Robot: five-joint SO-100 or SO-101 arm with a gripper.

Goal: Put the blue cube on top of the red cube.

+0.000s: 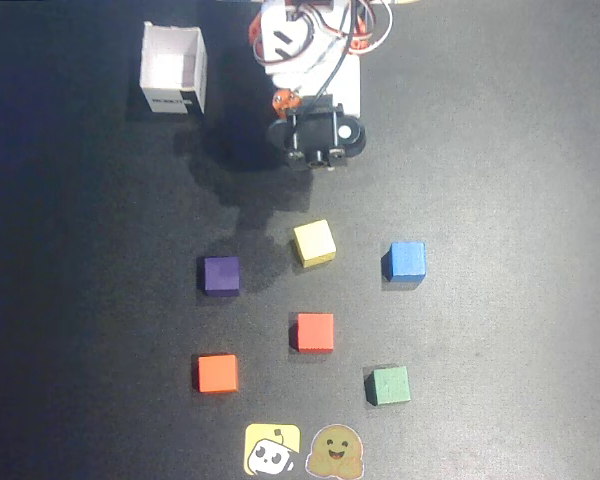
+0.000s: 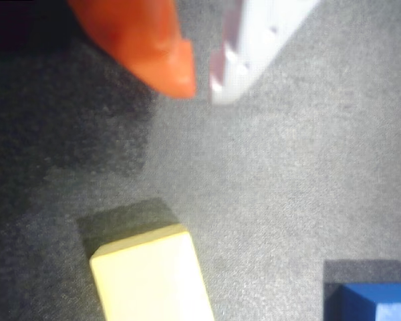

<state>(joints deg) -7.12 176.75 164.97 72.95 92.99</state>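
The blue cube (image 1: 407,261) sits on the dark mat at the right of the overhead view, and its corner shows at the bottom right of the wrist view (image 2: 374,302). The red cube (image 1: 315,332) lies lower, near the middle, apart from the other cubes. My arm (image 1: 315,135) is folded near the top centre, well above both cubes. In the wrist view my gripper (image 2: 202,90) hangs over bare mat, its orange finger (image 2: 154,47) and white finger (image 2: 254,40) nearly touching at the tips with nothing between them.
A yellow cube (image 1: 314,243) (image 2: 154,277) lies closest to the gripper. A purple cube (image 1: 220,275), an orange cube (image 1: 218,373) and a green cube (image 1: 388,385) are spread around. A white open box (image 1: 173,70) stands top left. Two stickers (image 1: 272,450) (image 1: 332,452) mark the bottom edge.
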